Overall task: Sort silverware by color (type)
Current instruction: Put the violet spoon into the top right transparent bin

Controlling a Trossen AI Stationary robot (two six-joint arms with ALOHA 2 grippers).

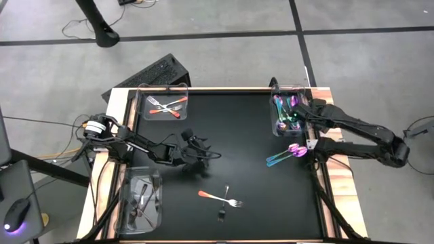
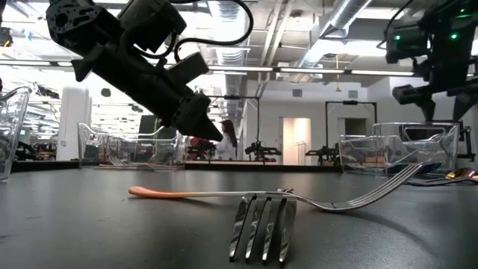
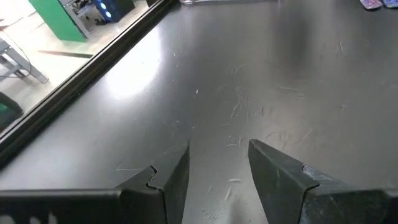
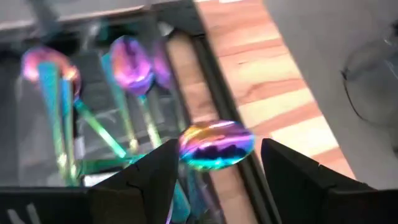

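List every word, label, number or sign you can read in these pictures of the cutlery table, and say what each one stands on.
None: no readable text shows in any view.
The silverware, the clear bins and both arms carry no legible label.
The keyboard beyond the table has keys too small to read.

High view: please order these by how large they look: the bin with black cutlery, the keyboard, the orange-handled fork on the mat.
1. Bin with black cutlery and keyboard: they look alike, and the keyboard is partly hidden, so no ranking.
2. Orange-handled fork, clearly smallest.
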